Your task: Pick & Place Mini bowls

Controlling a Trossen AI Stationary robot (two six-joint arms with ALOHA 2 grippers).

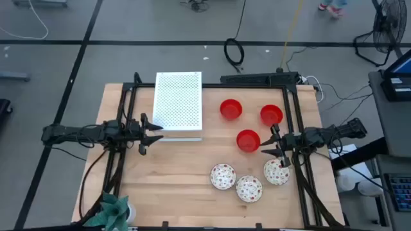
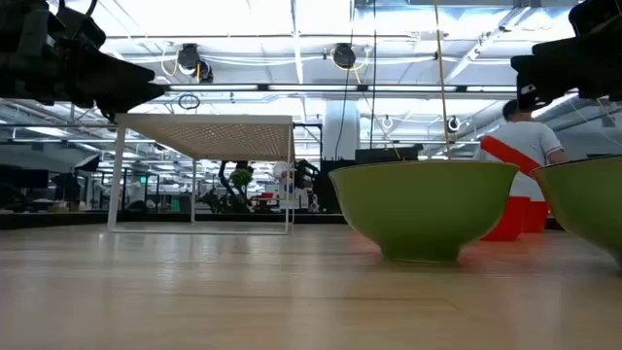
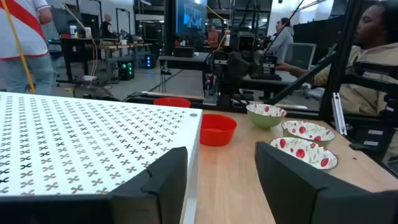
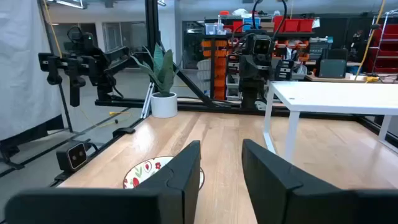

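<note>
Three glossy red mini bowls [image 1: 230,109] [image 1: 271,115] [image 1: 248,140] stand on the table's right half, behind three white bowls with red floral insides [image 1: 223,176] [image 1: 249,188] [image 1: 276,172]. The low view shows two floral bowls [image 2: 425,209] [image 2: 588,204] with green outsides. My right gripper [image 1: 277,147] [image 4: 221,163] hangs open above the table between the nearest red bowl and the rightmost floral bowl [image 4: 149,171], touching neither. My left gripper [image 1: 153,133] [image 3: 221,180] is open at the near left corner of the white perforated board [image 1: 178,102], facing the bowls [image 3: 216,129] [image 3: 305,152].
The white perforated board [image 3: 93,143] stands on thin legs [image 2: 117,185] left of the bowls. A potted plant [image 1: 112,208] sits at the near left corner. Black frame bars [image 1: 128,109] [image 1: 302,115] run along both table sides. A person [image 3: 373,68] sits beyond the table's right edge.
</note>
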